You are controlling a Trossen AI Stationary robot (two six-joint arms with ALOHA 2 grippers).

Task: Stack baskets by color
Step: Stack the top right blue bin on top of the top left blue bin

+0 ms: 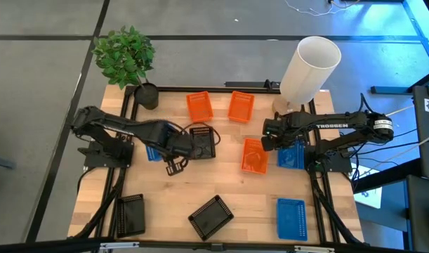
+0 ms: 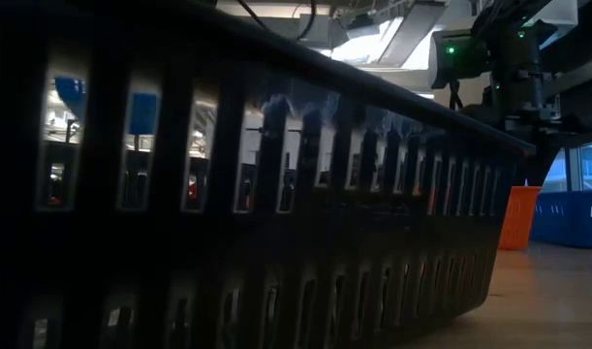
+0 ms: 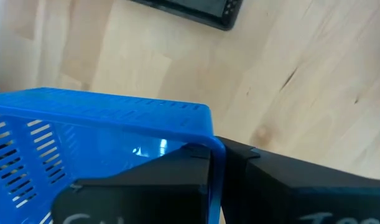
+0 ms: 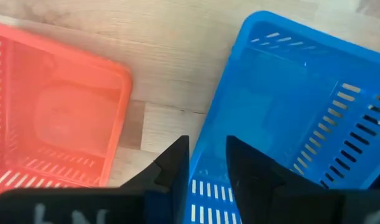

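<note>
My left gripper (image 3: 216,180) hangs over the table's left middle (image 1: 163,149), shut on a blue basket (image 3: 102,143) that is mostly hidden under the arm in the high view (image 1: 153,152). A black basket (image 1: 203,141) lies right beside it. My right gripper (image 4: 207,171) points down at the right middle (image 1: 270,139). It is open, its fingers just above the wall of a second blue basket (image 4: 289,106) that rests on the table (image 1: 293,156). An orange basket (image 4: 53,118) lies just beside it (image 1: 253,156). My left gripper pinches one wall of the blue basket at its rim (image 3: 214,149), one finger inside and one outside. The fingers come from above, pointing down. The basket hangs tilted below them, over the bare wood.
Two orange baskets (image 1: 199,105) (image 1: 241,105) lie at the far middle. Two black baskets (image 1: 130,214) (image 1: 210,216) and a blue one (image 1: 291,218) lie along the near edge. A potted plant (image 1: 126,60) and a white cylinder (image 1: 309,67) stand at the far corners.
</note>
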